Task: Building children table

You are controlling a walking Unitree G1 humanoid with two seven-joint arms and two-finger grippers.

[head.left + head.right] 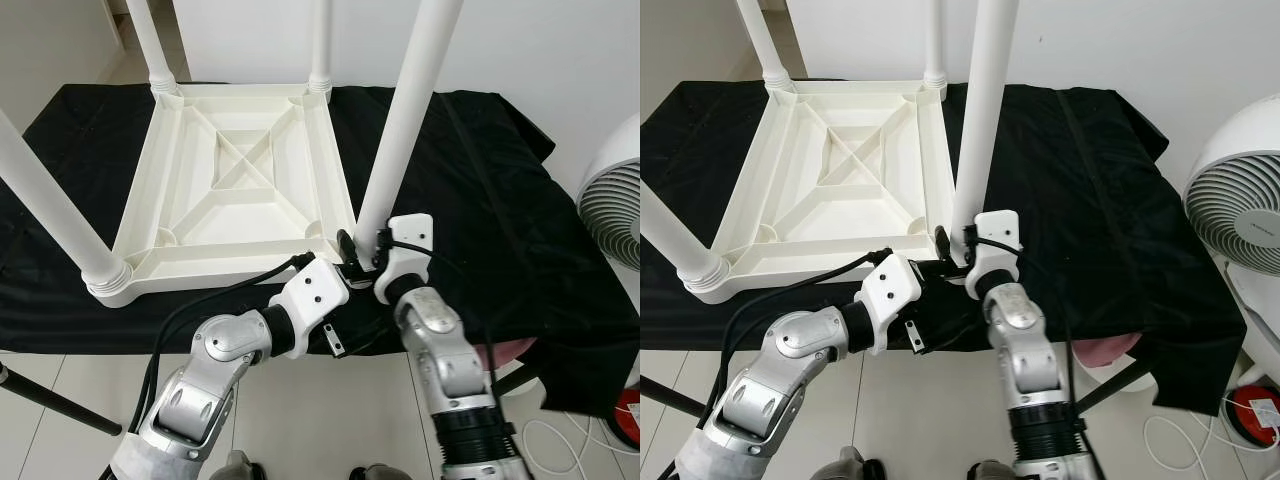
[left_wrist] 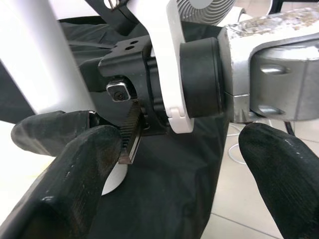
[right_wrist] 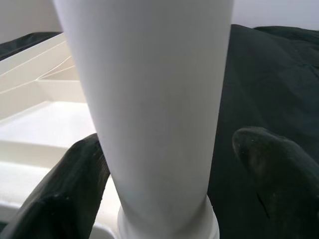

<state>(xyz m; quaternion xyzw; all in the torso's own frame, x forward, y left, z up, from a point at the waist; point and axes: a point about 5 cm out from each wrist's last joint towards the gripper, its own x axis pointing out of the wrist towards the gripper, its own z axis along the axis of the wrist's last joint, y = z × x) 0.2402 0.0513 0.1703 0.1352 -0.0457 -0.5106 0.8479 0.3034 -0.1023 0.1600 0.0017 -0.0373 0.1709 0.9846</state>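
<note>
On the black cloth (image 1: 480,190), the upturned table's (image 1: 240,190) legs (image 1: 405,110) point upward.

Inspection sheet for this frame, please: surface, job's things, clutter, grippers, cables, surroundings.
Surface: black cloth draped over a low platform.
Job's things: white tabletop lies upside down; four white legs stand in its corners, near-right leg included.
Clutter: nothing seen.
Grippers: right gripper open, fingers either side of the near-right leg's base; left gripper open beside the right wrist.
Cables: black cable along the left arm; white cord on the floor.
Surroundings: white fan, tiled floor, white wall.
</note>
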